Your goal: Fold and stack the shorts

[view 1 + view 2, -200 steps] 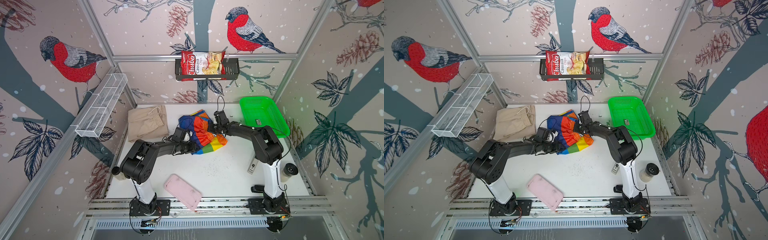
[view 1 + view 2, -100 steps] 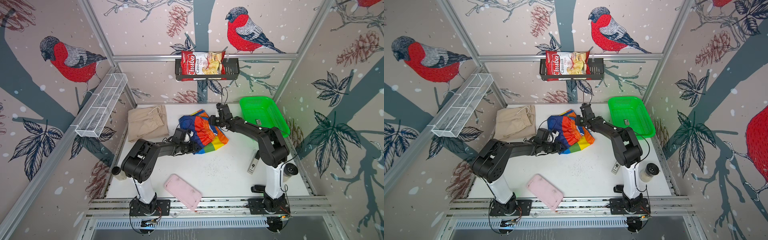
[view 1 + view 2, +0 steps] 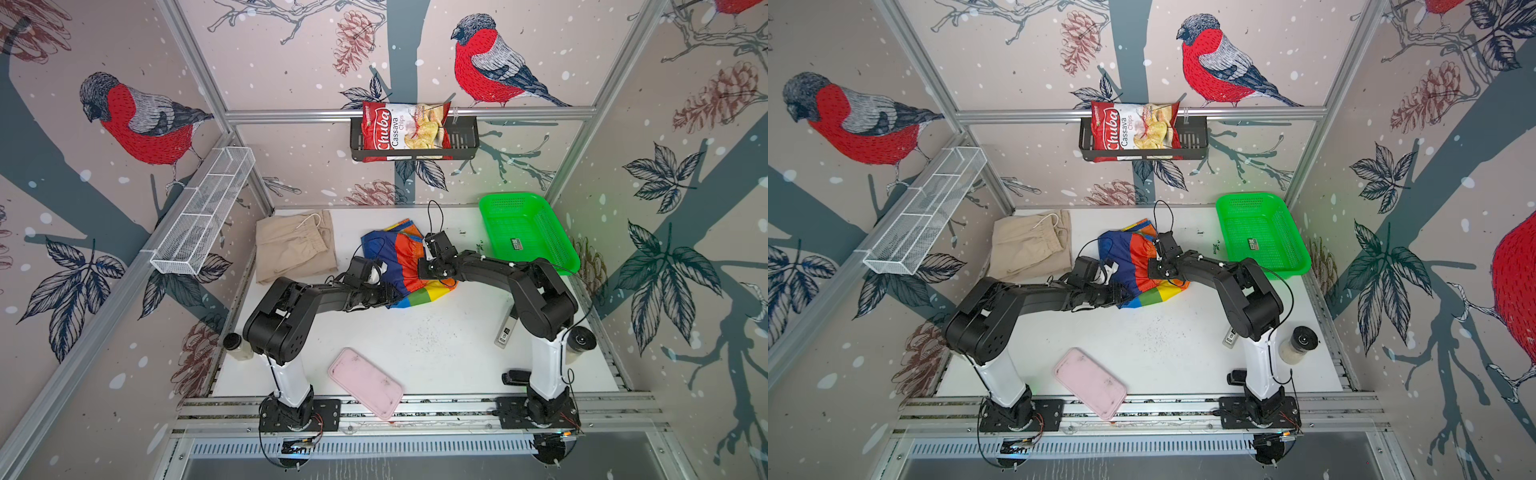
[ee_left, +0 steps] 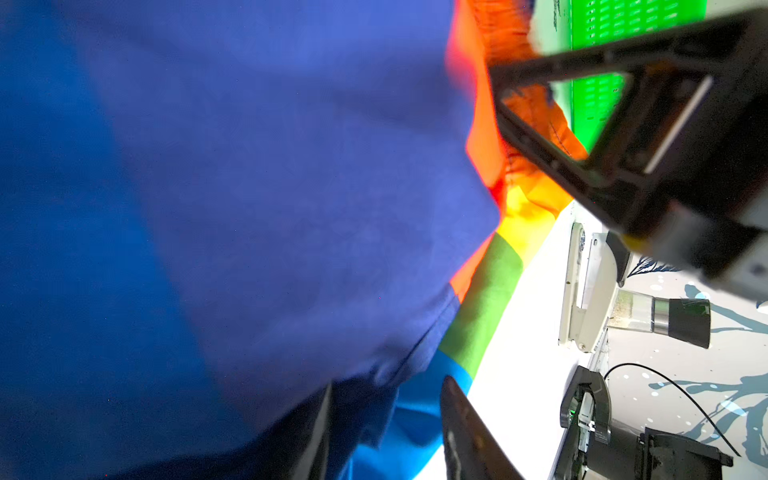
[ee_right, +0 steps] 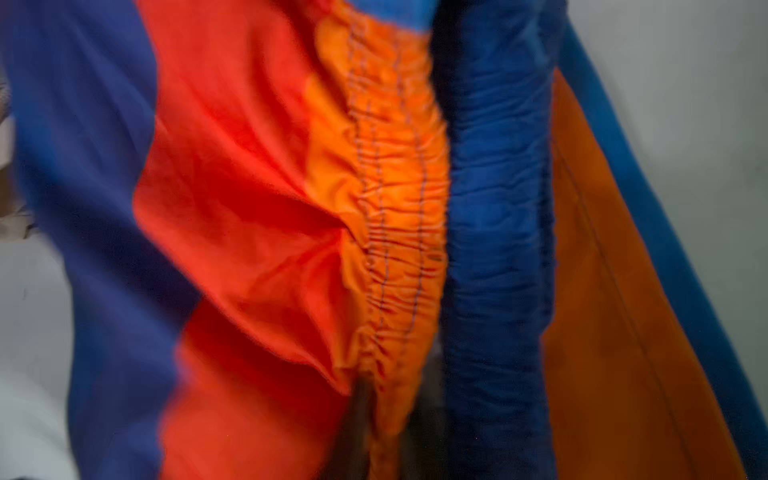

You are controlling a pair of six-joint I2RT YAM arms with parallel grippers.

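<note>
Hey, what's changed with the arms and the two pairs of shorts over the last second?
The right claw swung toward the back of the table, then came back onto the orange waistband of the shiny rainbow-striped shorts and is shut on it. The left claw stayed at the shorts' blue edge; the beige cloth shorts did not move.

The striped shorts (image 3: 399, 257) pinched in the right pincer (image 4: 498, 87) are thin, shiny synthetic cloth, creased, with a puckered, stitched waistband. Where the left pincer (image 4: 386, 386) rests at them, the same cloth looks smooth and slick. Beyond the left pincer, the beige shorts (image 3: 295, 245) are matt woven cloth. Just past the right pincer stands a glossy green plastic mesh basket (image 3: 528, 232). Under both pincers the table (image 3: 436, 345) is matt white, speckled with dark grit. The pincers look like matt black plastic.
</note>
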